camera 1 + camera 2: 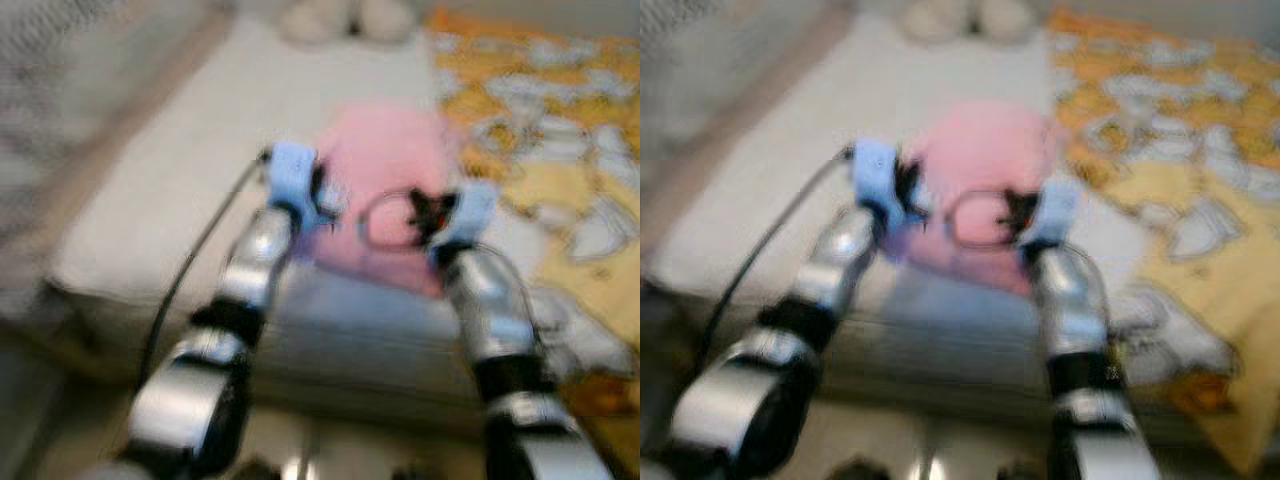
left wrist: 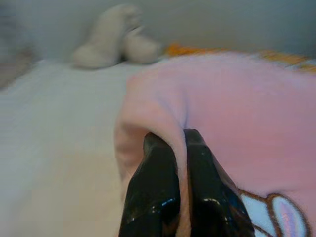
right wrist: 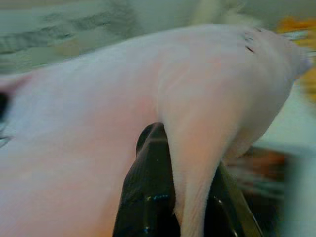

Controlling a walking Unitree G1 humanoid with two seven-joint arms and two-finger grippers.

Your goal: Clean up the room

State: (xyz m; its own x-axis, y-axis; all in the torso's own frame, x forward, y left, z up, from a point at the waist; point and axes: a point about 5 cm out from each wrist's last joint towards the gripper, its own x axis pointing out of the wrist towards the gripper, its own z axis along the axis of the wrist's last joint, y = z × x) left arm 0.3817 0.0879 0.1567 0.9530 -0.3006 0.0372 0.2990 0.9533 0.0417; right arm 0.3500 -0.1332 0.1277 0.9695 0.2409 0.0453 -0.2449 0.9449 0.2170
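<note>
A pink pillow (image 1: 385, 165) with a cartoon print lies on the near part of a white bed (image 1: 200, 170). My left gripper (image 1: 322, 200) is at the pillow's left edge, and in the left wrist view its black fingers (image 2: 158, 192) are shut on a fold of the pink pillow (image 2: 232, 123). My right gripper (image 1: 425, 212) is at the pillow's near right edge. In the right wrist view its fingers (image 3: 148, 187) pinch a ridge of the pink pillow (image 3: 197, 98). The head views are blurred.
A yellow and orange patterned blanket (image 1: 560, 150) covers the right side of the bed. Two pale plush shapes (image 1: 345, 18) rest at the far end. A grey patterned cloth runs along the bed's left side. Floor shows below the mattress edge.
</note>
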